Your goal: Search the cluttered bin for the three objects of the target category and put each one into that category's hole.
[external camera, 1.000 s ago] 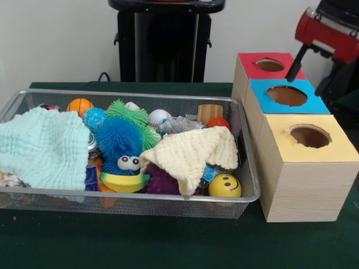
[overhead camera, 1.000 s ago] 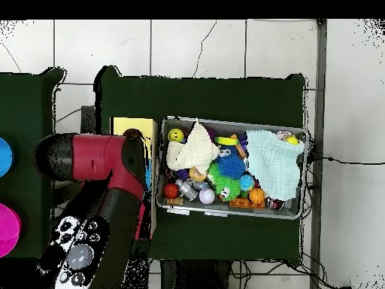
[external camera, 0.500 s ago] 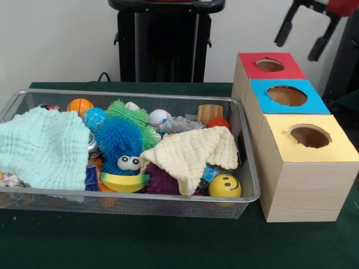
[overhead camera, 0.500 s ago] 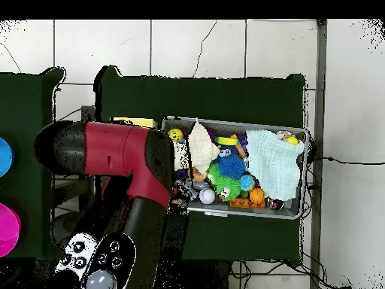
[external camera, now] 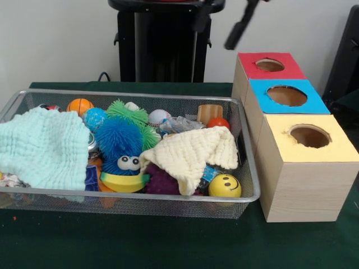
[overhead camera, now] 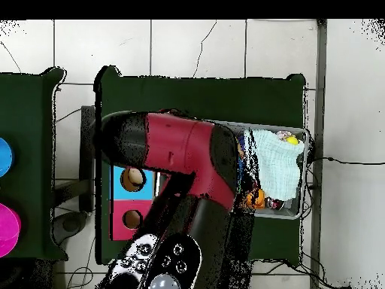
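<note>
Front view shows my fingers (external camera: 220, 22) high at the top edge, above the far rim of the wire bin (external camera: 247, 197) and just to the picture's left of the red box (external camera: 268, 66); two dark tips show, spread apart with nothing between them, so I am carrying nothing. Below me the bin is crowded: a pale green cloth (external camera: 42, 147) covers the left part, a cream cloth (external camera: 193, 152) lies over the right, and between and around them sit a blue spiky ball (external camera: 116, 137), a green spiky ball (external camera: 127, 111), a small basketball (external camera: 79, 106), a baseball (external camera: 159, 116), a red ball (external camera: 218, 123), a yellow smiley ball (external camera: 225, 186) and a yellow banana toy (external camera: 124, 182). The task does not say which category I am after, so I cannot name the three targets; anything of that kind is in the bin, some perhaps under the cloths. Beside the bin the red box, the blue box (external camera: 287, 96) and the yellow box (external camera: 309, 138) stand in a row, each with a round hole; I cannot see into them, so I cannot tell whether anything has been dropped. From overhead my arm (overhead camera: 184, 150) covers most of the bin, leaving only the green cloth end showing. I judge the searching and all placing unproven, with the next reach down into the bin.
</note>
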Tool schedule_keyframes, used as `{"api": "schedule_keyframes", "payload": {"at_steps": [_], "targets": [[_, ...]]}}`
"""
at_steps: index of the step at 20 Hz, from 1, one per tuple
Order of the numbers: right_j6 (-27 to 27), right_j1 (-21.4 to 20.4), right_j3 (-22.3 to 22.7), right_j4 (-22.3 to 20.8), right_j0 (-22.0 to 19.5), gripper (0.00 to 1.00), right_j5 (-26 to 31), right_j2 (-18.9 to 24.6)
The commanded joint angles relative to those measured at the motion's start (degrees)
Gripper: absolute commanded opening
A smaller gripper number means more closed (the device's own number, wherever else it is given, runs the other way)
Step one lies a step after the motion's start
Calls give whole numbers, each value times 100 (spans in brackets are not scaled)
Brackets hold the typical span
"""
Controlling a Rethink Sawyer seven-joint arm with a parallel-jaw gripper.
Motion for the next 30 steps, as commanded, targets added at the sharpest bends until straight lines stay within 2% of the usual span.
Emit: {"api": "schedule_keyframes", "payload": {"at_steps": [1, 12, 16, 20, 25, 30], "targets": [[-928, -80, 501, -616, -611, 100, -566, 672], [-1262, -98, 704, -1247, -1644, 100, -1577, 1415], [-1648, -85, 777, -1546, -2152, 100, -2047, 2055], [-2085, -176, 950, -1823, -2623, 100, -2240, 2786], [-1861, -160, 1093, -2091, -2874, 100, -2280, 3192], [-1482, 95, 1004, -2309, -2944, 100, -2261, 3372]]}}
